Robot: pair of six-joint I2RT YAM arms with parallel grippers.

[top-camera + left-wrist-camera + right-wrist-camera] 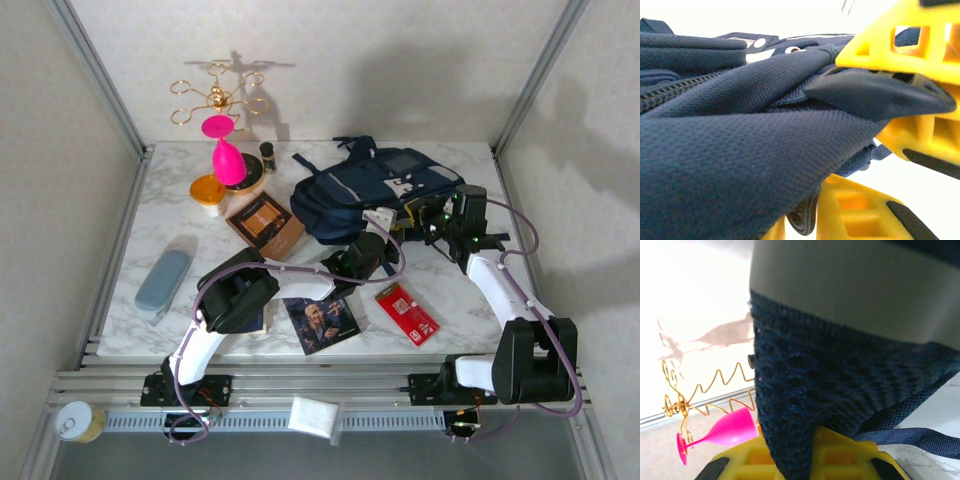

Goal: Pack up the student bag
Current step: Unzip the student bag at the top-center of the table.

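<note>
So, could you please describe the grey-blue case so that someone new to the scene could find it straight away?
Start at the white marble table and go to its left edge. There, lying alone and slanted, is the case. It is long, rounded and grey-blue, while the nearest things are a flat brown book and a small orange-lidded tub.

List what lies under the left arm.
A booklet with a man's portrait lies partly under the left arm, its far edge covered. A dark blue flat thing pokes out beneath the elbow; most of it is covered, so what it is cannot be told.
</note>
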